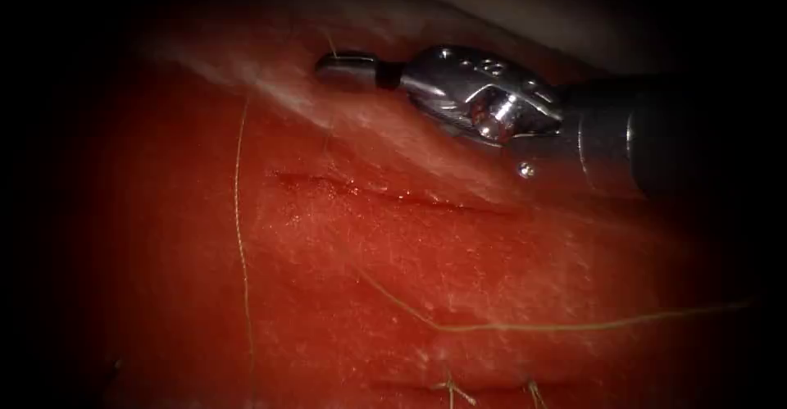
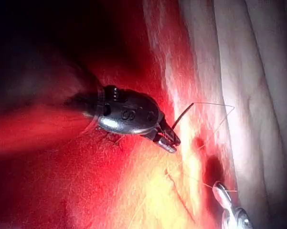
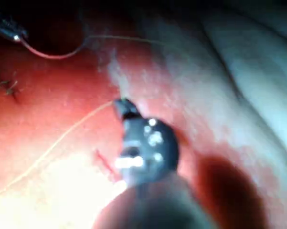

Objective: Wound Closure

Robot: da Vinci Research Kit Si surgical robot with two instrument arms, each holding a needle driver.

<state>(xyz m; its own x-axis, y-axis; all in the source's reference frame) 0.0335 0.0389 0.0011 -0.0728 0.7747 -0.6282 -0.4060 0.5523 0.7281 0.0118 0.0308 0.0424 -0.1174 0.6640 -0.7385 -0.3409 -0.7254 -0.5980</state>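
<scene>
While the right tool (image 1: 348, 70) pinches the thread (image 1: 492, 325) above the cut (image 1: 385, 192), the left tool (image 2: 166, 140) grips the needle (image 2: 181, 117) at its end.

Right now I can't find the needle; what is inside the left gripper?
The left gripper is shut on the dark curved needle near one end, above the tissue. Thread trails from it.
</scene>
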